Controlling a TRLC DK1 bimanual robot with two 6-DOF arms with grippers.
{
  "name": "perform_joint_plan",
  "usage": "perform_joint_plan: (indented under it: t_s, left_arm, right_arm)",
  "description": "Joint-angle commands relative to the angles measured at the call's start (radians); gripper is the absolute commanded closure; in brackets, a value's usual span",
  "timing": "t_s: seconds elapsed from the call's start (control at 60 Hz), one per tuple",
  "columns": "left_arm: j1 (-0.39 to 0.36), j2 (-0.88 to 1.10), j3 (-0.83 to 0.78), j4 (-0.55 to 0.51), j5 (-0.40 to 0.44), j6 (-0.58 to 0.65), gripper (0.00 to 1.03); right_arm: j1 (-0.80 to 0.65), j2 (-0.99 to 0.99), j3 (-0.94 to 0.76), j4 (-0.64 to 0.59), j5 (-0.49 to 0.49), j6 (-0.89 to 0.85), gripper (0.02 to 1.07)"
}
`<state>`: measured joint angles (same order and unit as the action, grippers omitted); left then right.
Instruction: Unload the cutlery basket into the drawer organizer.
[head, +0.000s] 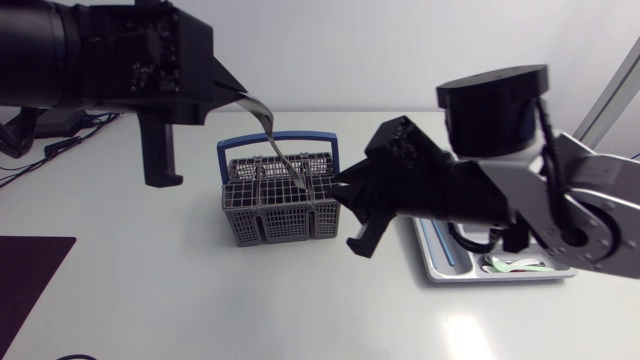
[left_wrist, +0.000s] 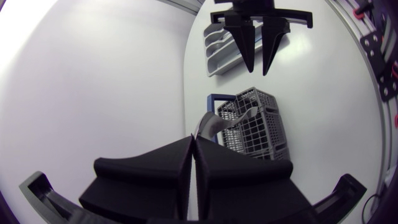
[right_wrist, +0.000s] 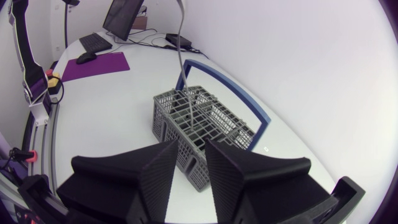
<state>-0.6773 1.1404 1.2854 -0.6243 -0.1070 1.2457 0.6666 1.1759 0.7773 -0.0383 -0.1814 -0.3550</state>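
Two arms hang over the white table (head: 200, 300). The left gripper (head: 235, 95) comes in high, and its broad black fingers (left_wrist: 177, 168) are pressed together on the wide head of a long silver piece of cutlery (head: 268, 135). The piece slants down from the fingertips, and its lower end hangs free above the grey wire-mesh cutlery basket with a blue hoop handle (head: 280, 200). That end is the handle, and the fingers partly cover the head, so it may be a spoon or a fork. The basket stands upright near the middle of the table.

Just beside the basket's right end is the right gripper (head: 352, 215). Its two wedge fingers are spread a moderate way apart with nothing between them, and they point towards the basket from slightly above it. Further right, the shallow grey drawer organizer with long compartments (head: 432, 270) lies flat on the table, partly covered by the right arm and close to the basket without touching it.
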Motion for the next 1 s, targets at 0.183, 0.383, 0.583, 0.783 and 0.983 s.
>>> perform_joint_plan:
  t_s: [0.183,0.383,0.583,0.783,0.983]
  left_arm:
    - [-0.036,0.174,0.121,-0.089,0.101,-0.575,1.0]
    - [0.002,0.308,0.2,-0.132,0.325,-0.879,1.0]
    - [0.015,0.384,0.21,-0.121,0.388,-1.029,1.0]
    - [0.004,0.427,0.21,-0.115,0.388,-1.126,1.0]
    - [0.012,0.444,0.215,-0.106,0.398,-1.209,1.0]
  right_arm:
    - [-0.024,-0.239,-0.128,-0.087,0.088,-0.096,0.57]
    - [-0.005,-0.352,-0.205,-0.094,0.152,-0.15,0.57]
    - [0.018,-0.423,-0.256,-0.092,0.224,-0.21,0.57]
    - [0.047,-0.441,-0.283,-0.068,0.28,-0.246,0.57]
    - [0.082,-0.409,-0.311,-0.005,0.338,-0.276,0.57]
